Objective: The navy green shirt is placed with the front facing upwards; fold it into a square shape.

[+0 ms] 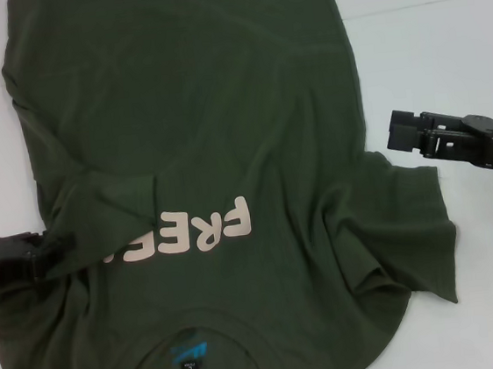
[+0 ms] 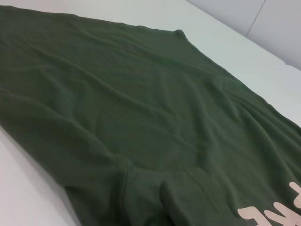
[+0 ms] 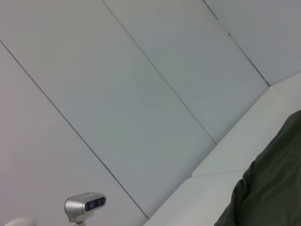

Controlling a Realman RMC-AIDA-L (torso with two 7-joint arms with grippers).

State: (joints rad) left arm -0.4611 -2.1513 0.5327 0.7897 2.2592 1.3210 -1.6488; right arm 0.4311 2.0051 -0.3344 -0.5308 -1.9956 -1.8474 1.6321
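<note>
White desk surface (image 1: 444, 49) fills my head view, with a pale panelled wall behind it that shows in my right wrist view along with a small silver camera unit (image 3: 85, 205) on a stalk in front of that wall.

Spread across the middle of the desk is the large dark olive-green cotton T-shirt (image 1: 215, 135), front up. Its collar and small blue neck label (image 1: 189, 353) lie at the near edge of the desk, and its hem runs off toward the far edge. Pale pinkish-white block letters (image 1: 220, 227) sit on the chest — I read "FRE" and part of another letter before the cloth covers the rest. On my left side the sleeve is folded inward over the chest, its edge lying across the start of the lettering; on my right side the other sleeve lies spread out flat on the desk, with a few creases where it meets the body.

My left gripper (image 1: 25, 259) is low at the left side of the shirt, its black tip right at the folded sleeve's edge; I cannot tell whether its fingers are apart or together. The left wrist view shows green cloth, the sleeve fold, a corner of the lettering, and white desk and pale wall beyond the shirt.

My right gripper (image 1: 400, 131) hangs above bare desk toward the right edge, apart from the shirt — its fingers I cannot judge either.
</note>
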